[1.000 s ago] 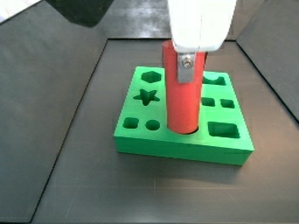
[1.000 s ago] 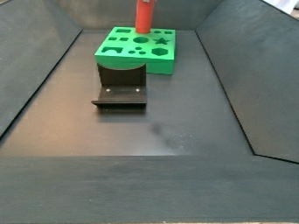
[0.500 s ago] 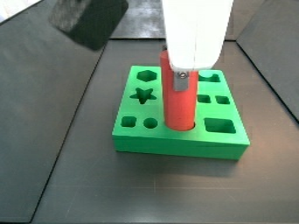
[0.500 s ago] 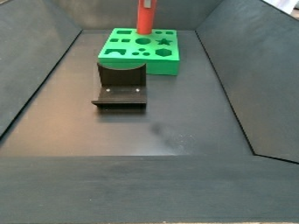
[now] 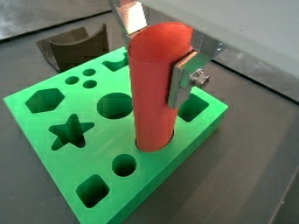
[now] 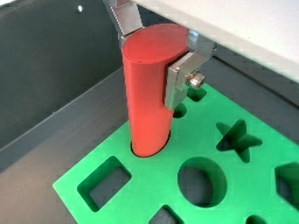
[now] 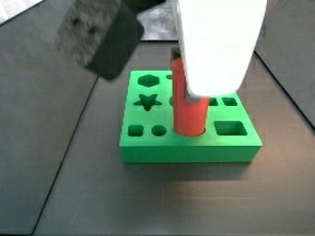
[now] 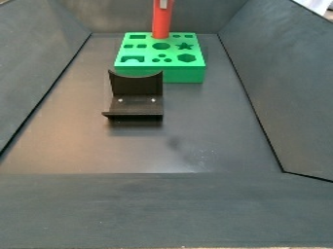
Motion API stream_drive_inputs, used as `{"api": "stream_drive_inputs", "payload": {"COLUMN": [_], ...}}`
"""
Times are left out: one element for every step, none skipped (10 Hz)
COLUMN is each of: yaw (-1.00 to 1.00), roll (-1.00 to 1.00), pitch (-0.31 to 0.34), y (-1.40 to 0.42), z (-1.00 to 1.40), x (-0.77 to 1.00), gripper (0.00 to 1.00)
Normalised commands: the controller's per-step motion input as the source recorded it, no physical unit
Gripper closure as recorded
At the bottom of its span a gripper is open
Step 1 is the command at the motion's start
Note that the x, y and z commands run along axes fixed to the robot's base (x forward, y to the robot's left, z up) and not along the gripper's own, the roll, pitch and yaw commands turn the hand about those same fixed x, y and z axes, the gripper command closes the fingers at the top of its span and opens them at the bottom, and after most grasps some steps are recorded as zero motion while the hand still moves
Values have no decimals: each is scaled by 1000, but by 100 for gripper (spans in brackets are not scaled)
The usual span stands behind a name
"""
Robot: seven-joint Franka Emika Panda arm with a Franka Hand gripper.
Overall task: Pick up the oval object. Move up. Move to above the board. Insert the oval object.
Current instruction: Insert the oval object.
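Over the thick bright green slab with shaped holes, the board (image 5: 70,166), hangs the gripper (image 5: 158,52), its flat silver fingers (image 5: 184,77) pinching the top of the long smooth red rod, the oval object (image 5: 156,87). Upright it stands, lower end sunk into a hole in the board (image 6: 140,188)! Near the board in a side view sits the dark L-shaped fixture (image 8: 134,96).

Oval object (image 5: 155,87): I saw plain red.
Board (image 5: 70,162): bright green.
Tool (image 5: 159,52): over the board, silver fingers (image 5: 184,77).
Fixture (image 8: 134,97): dark.
Floor (image 8: 169,146): dark grey.
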Motion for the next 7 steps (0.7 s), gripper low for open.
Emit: {"api": "stream_drive_inputs", "payload": {"yaw": [0, -29, -40, -46, -111, 0, 0], "roll": [230, 136, 111, 99, 103, 50, 4], "pitch": [94, 17, 0, 0, 30, -44, 0], "y": [-354, -314, -300, -289, -240, -43, 0], "z": [-720, -940, -1000, -1000, -963, 0, 0], "x": [869, 909, 929, 937, 829, -103, 0], "gripper": [100, 100, 100, 100, 100, 100, 100]}}
